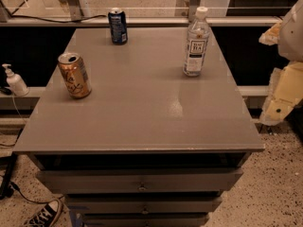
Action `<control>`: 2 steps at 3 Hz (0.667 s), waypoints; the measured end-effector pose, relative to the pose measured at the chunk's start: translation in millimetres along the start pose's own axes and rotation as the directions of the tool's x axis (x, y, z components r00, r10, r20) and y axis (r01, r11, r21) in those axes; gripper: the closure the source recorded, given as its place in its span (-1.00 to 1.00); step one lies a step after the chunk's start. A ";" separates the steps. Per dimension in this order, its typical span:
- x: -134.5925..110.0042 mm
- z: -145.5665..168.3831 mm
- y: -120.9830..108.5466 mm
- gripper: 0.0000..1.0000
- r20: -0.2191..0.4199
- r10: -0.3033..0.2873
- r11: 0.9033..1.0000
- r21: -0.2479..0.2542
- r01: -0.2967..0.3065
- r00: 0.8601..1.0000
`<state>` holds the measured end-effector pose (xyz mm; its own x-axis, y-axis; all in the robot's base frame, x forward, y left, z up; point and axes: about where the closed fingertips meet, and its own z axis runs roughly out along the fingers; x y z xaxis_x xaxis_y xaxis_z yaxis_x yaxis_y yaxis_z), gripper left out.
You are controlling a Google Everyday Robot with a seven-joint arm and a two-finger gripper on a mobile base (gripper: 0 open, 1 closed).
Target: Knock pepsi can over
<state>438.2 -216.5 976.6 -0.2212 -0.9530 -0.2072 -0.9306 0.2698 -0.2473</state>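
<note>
Grey flat-topped drawer cabinet (142, 112), cream robot gripper (284, 91) hung off its right edge, fully open, clear plastic water bottle (196, 44) stood far right, orange-gold aluminium can (74, 74) near left edge, small dark blue pepsi can (118, 26) stood upright at far edge, well apart from gripper.

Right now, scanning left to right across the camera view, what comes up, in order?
White pump bottle beside the table → orange-gold can → pepsi can, standing at the far edge → clear water bottle → gripper, off the table's right side.
</note>
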 end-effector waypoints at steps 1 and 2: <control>-0.1 0.0 0.0 -1.00 0.000 0.000 1.000 0.000 0.000 1.000; -6.6 1.9 -1.9 -1.00 0.015 -0.012 1.000 0.006 0.012 1.000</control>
<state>441.9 -210.5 976.6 -0.2053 -0.9542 -0.2178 -0.9316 0.2587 -0.2553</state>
